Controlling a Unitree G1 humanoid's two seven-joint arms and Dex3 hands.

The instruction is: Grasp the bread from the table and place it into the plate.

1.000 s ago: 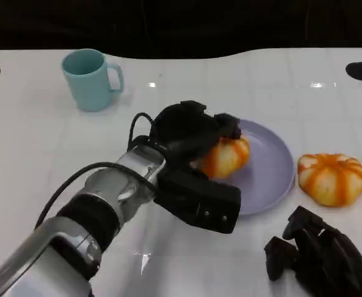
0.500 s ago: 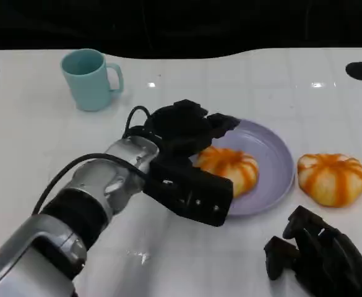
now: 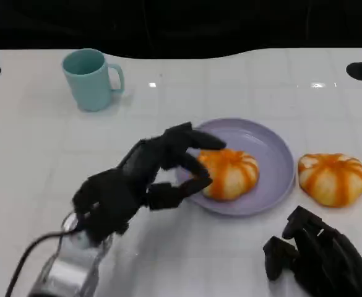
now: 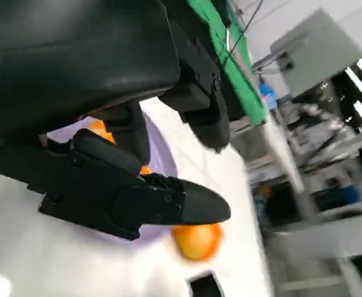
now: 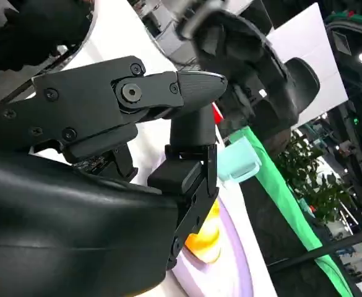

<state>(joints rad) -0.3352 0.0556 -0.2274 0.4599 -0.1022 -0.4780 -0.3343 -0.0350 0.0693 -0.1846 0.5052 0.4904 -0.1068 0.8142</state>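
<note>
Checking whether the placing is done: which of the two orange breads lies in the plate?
The bread next to the left hand lies in the purple plate. The other bread sits on the white table, right of the plate.

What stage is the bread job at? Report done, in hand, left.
Done: one bread lies on the purple plate. In hand: nothing; the left hand is open beside that bread, fingers spread. Left: a second bread sits on the table right of the plate, near the right hand.

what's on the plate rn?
One orange-striped bread lies on the purple plate, toward its near left side. The left robot hand covers the plate's left rim; the second bread sits on the table.
</note>
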